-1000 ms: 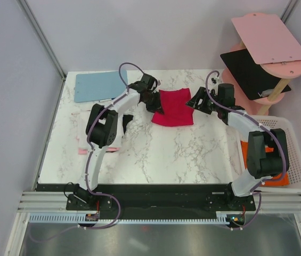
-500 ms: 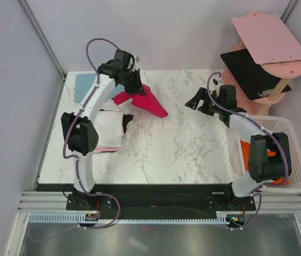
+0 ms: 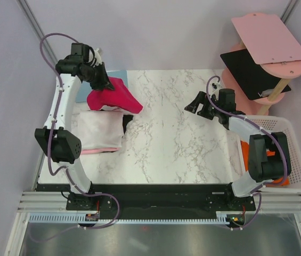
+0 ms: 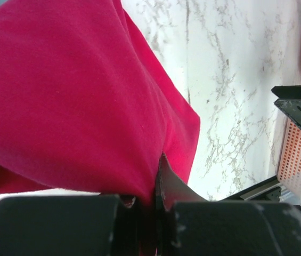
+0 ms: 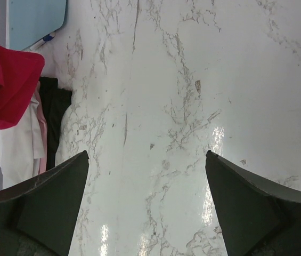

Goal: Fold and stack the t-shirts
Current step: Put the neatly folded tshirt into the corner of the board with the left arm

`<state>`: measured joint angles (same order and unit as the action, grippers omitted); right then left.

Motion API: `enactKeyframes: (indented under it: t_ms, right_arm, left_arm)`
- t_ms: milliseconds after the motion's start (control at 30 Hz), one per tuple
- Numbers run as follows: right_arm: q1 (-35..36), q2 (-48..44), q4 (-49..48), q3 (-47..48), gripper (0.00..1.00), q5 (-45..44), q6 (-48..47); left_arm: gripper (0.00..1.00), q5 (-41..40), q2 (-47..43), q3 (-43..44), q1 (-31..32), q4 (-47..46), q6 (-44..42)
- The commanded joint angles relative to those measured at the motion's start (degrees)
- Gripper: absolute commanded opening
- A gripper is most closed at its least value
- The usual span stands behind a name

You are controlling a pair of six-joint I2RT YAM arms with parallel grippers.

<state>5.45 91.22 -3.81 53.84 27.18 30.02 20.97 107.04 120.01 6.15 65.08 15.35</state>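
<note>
The crimson red cloth t-shirt [image 3: 114, 97] is hanging bunched in the air just over the far edge of the folded white cloth t-shirt [image 3: 101, 132]. The left gripper [image 3: 106, 85] is pinching the red shirt's upper fold, its jaws pressed together on the cloth. A pale pink cloth t-shirt [image 3: 92, 151] is lying under the white one and showing along its near edge. Something small and black [image 3: 127, 121] is lying just beside the white shirt's right edge. A flat light-blue board [image 3: 120, 74] is peeking out beyond the white shirt, mostly hidden by the red one. Well to the right of the white shirt, the right gripper [image 3: 194, 103] is hovering over the white marbled tabletop [image 3: 166, 144] with its jaws spread wide around nothing. Farther right, an orange cloth t-shirt [image 3: 244, 152] is lying in a white perforated plastic basket [image 3: 294, 160], partly screened by the right arm.
</note>
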Motion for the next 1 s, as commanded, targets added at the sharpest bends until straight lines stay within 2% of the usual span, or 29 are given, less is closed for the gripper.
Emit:
enactKeyframes:
  t_ms: [0,300,433,600,733,967]
  right_arm:
    - [-0.2,0.8,-2.6,-0.2,0.98,1.2,-0.4]
    - [1.7,2.3,-3.0,0.0,0.98,1.2,0.4]
    - [7.7,2.2,-2.8,0.7,0.98,-0.7,0.3]
    - [16.4,6.6,-4.2,5.6,0.98,-1.0,3.9]
    - [24.2,12.5,-9.0,8.6,0.97,1.9,10.4]
    - [32.1,19.3,-20.3,11.3,0.95,3.8,20.3]
  left_arm:
    - [0.02,5.7,-7.5,-6.8,-4.1,1.8,-5.7]
    - [0.02,7.8,-17.5,-24.5,-9.0,1.5,-6.4]
    - [0.02,3.3,-20.5,-30.5,-10.6,1.5,-6.6]
    - [0.02,2.2,-23.2,-35.1,-11.0,0.8,-6.0]
    - [0.02,-1.6,-25.1,-37.8,-11.0,0.8,-5.0]
    - [0.02,-5.8,-27.9,-41.2,-11.0,0.0,-4.0]
